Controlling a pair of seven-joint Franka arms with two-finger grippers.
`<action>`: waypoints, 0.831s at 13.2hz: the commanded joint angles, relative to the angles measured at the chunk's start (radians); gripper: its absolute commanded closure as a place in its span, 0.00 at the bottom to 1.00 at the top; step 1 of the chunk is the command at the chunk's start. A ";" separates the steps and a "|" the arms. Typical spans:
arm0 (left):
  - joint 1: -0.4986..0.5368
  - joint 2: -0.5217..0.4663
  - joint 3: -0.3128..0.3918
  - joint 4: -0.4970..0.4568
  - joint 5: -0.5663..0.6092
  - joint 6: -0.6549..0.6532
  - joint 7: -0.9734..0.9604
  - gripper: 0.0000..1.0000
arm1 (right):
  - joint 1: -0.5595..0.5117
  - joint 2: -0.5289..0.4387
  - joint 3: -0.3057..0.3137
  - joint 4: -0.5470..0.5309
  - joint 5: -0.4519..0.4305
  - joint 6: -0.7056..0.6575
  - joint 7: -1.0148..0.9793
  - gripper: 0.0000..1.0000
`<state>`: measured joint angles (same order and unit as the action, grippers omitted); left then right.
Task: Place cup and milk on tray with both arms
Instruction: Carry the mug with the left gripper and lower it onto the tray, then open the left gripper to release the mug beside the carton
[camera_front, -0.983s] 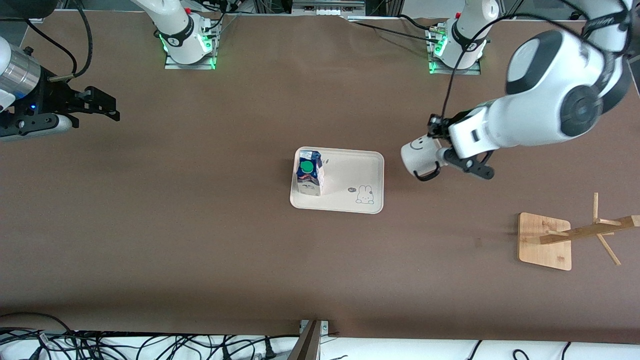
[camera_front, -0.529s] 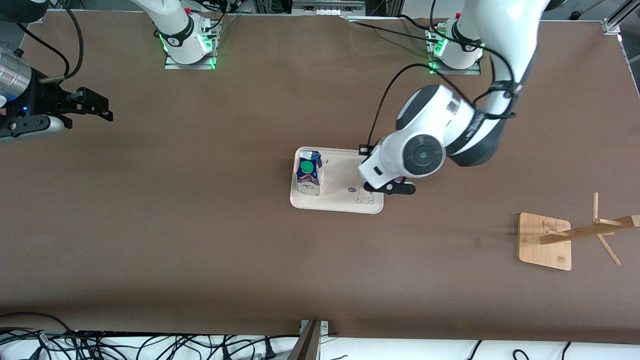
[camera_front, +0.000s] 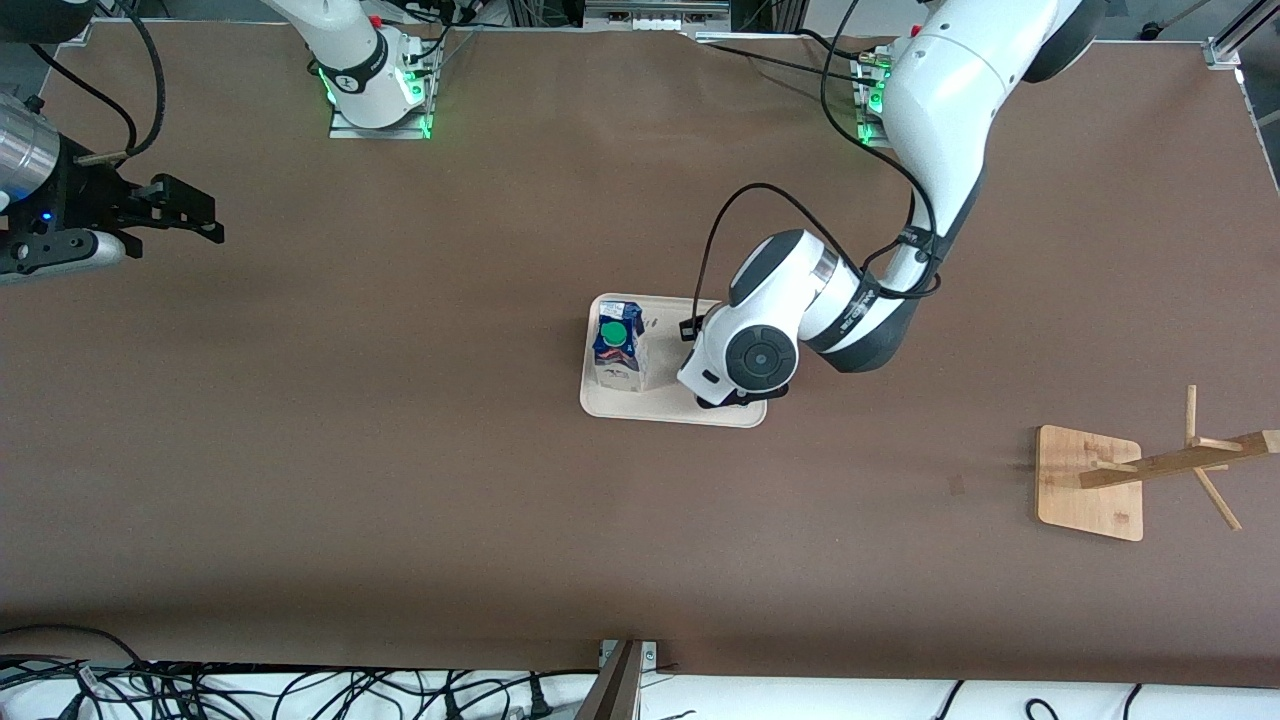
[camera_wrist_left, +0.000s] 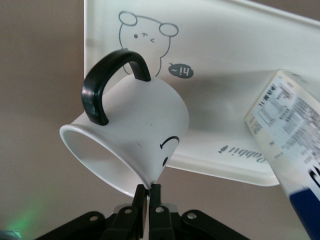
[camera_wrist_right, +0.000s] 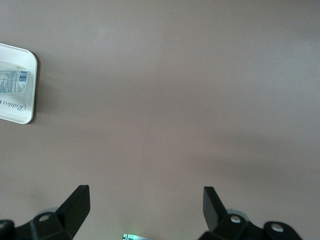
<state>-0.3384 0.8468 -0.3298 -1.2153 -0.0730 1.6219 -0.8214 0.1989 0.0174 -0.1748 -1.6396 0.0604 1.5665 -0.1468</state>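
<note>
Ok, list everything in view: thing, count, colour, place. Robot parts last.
tray: one, cream, middle of the table.
milk: one, dark blue and white with a green cap, upright on the tray at the end toward the right arm.
cup: one, white with a black handle, tilted above the tray's rabbit-drawing end, pinched at the rim; hidden under the wrist in the front view.
wooden rack: one, bamboo, toward the left arm's end of the table, nearer the front camera than the tray.
cables: several, black, along the table edge nearest the front camera.
left gripper: one, black, fingers shut on the cup, over the tray.
right gripper: one, black, fingers open, waiting over the right arm's end of the table.
</note>
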 joint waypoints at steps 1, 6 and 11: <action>-0.019 0.028 0.020 0.056 0.024 -0.017 -0.056 1.00 | -0.001 0.010 0.004 0.026 -0.031 -0.003 -0.010 0.00; -0.013 0.020 0.020 0.048 0.025 -0.004 -0.041 0.00 | -0.006 0.027 0.005 0.030 -0.021 -0.002 -0.019 0.00; 0.013 -0.066 0.020 0.054 0.033 -0.046 0.005 0.00 | 0.004 0.032 0.012 0.041 -0.027 0.000 -0.004 0.00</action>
<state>-0.3342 0.8342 -0.3115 -1.1605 -0.0714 1.6155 -0.8472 0.2012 0.0401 -0.1660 -1.6248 0.0476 1.5775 -0.1490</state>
